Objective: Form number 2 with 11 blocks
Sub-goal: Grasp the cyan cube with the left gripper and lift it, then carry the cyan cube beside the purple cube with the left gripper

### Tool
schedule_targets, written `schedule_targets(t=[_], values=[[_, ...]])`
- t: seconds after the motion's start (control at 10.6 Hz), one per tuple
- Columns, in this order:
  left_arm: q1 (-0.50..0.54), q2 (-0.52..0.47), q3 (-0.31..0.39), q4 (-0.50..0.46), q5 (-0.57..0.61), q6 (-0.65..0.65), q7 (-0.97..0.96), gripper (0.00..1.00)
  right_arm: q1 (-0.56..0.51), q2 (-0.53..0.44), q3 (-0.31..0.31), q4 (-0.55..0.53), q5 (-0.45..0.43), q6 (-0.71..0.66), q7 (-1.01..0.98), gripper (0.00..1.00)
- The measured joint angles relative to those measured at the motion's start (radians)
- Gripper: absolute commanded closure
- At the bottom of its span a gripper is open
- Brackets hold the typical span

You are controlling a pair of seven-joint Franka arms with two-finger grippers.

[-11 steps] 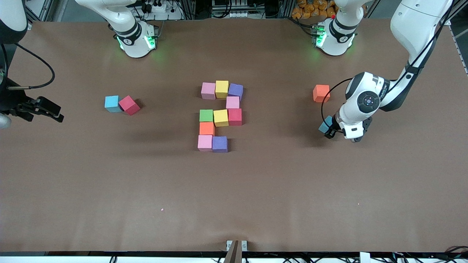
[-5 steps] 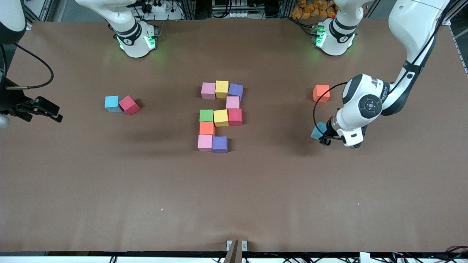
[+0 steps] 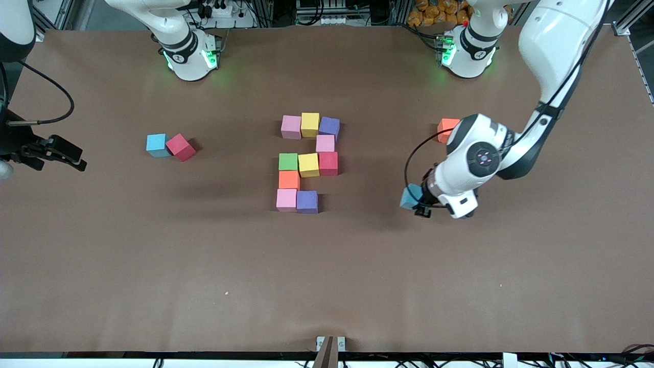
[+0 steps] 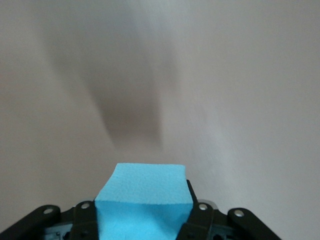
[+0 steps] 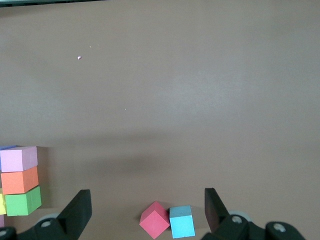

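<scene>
Number 2 (image 3: 307, 162) has 10 of 11 blocks set; left pincer (image 3: 420, 204) pinches last blue block (image 3: 410, 197) above desk (image 3: 357, 266); right pincer (image 3: 61, 153) waits spread.

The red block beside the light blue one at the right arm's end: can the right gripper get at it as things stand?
Probably yes. The right gripper is open and holds nothing, and the red block lies well below and away from it, with the light blue block on the side towards the gripper. The light blue block touches one corner, so that side is tight.
</scene>
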Motion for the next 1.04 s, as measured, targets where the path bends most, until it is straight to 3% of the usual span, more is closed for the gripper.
schedule_targets(t=[0.19,0.47,1.04], values=[[-0.097,0.072,0.034,0.1,0.0,-0.002,-0.109,0.5,0.0,0.0,0.0,0.0,0.0,0.0,-0.001,0.0],[-0.284,0.124,0.158,0.204,0.0,-0.003,-0.273,0.49,-0.004,0.0,0.0,0.0,0.0,0.0,-0.001,0.0],[-0.519,0.248,0.3,0.379,0.0,-0.004,-0.518,0.49,-0.012,0.0,0.0,0.0,0.0,0.0,-0.024,0.0]])
